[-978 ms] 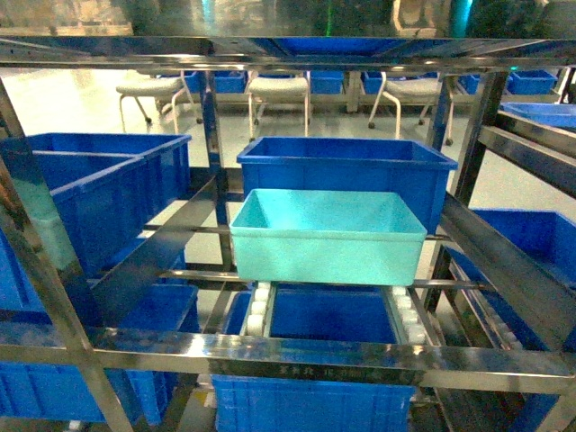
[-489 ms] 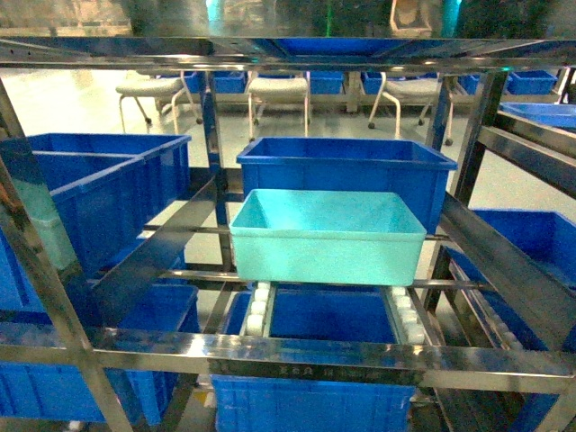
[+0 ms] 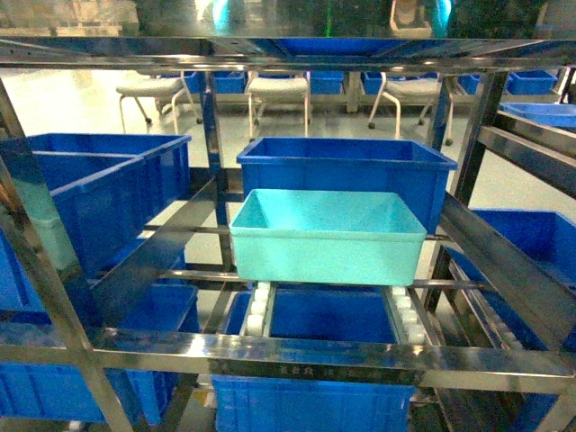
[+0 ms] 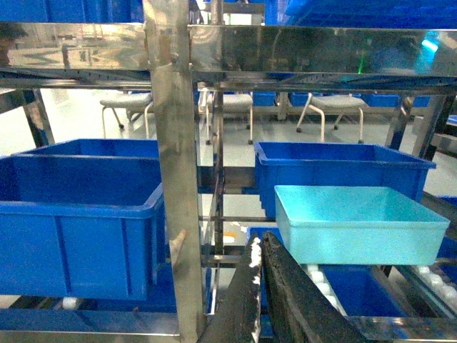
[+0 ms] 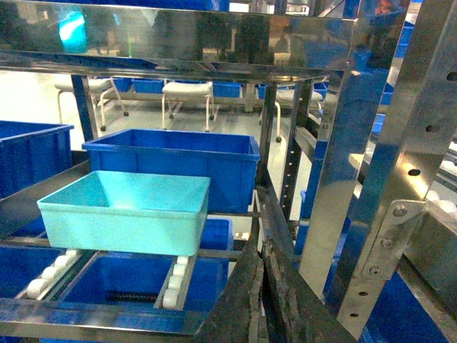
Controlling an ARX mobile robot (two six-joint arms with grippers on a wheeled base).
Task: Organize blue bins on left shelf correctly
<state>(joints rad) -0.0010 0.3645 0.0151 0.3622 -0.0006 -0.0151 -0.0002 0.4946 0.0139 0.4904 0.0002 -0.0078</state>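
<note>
Turquoise bin [image 3: 327, 236] sits on shelf [image 3: 306, 353] rollers, directly before dark blue crate [image 3: 346, 169]. Left gripper [image 4: 260, 259] and right gripper [image 5: 261, 251] fingers closed, empty, short of bin. Approach stage; next: open, reach for the rim.

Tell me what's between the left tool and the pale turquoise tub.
Nothing solid: in the left wrist view, the left tool sits low, and only open air and white rollers separate it from the turquoise tub.

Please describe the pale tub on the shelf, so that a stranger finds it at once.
Look at the steel shelf, middle level, on the white rollers. The light turquoise bin sits directly in front of a dark blue crate. It alone is pale, shallow and smooth-walled.
</note>
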